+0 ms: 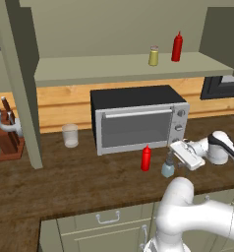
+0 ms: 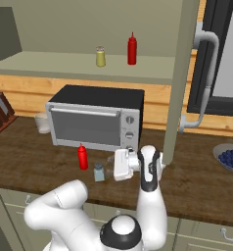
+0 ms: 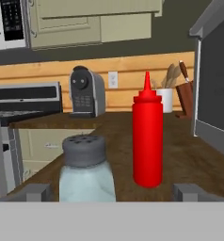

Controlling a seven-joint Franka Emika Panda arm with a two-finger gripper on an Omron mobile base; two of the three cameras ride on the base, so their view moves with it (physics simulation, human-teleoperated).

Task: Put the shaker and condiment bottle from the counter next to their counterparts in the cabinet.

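The gripper (image 1: 174, 156) is seen held low over the surface (image 1: 65, 182), turned sideways, w/ jaws spread wide and nothing gripped. The shaker (image 1: 168, 169) is stood upright on the surface just in front of the gripper; in the hand view the shaker (image 3: 87, 170) is framed close between the two fingertips (image 3: 33, 192), a bit nearer the one at frame left, w/ a gap to each side. No contact w/ the pads can be made out. In the right base view the shaker (image 2: 99, 172) is just beside the gripper (image 2: 110, 165), toward the surface's front edge.

The condiment bottle (image 1: 146, 158) is stood upright on the surface beyond the shaker, near it but apart, just in front of the microwave (image 1: 138, 118). In the hand view the condiment bottle (image 3: 147, 138) is seen past the shaker.

On the cabinet (image 1: 20, 83) shelf, above the microwave, the yellowish shaker (image 1: 153, 55) and a 2nd red bottle (image 1: 177, 47) are placed side by side, slightly apart, toward the shelf's right end.

Elsewhere on the surface: a glass (image 1: 70, 135) left of the microwave, a knife block (image 1: 8, 138) by the left cabinet post, and a bowl of blueberries (image 2: 229, 157) near the right edge.
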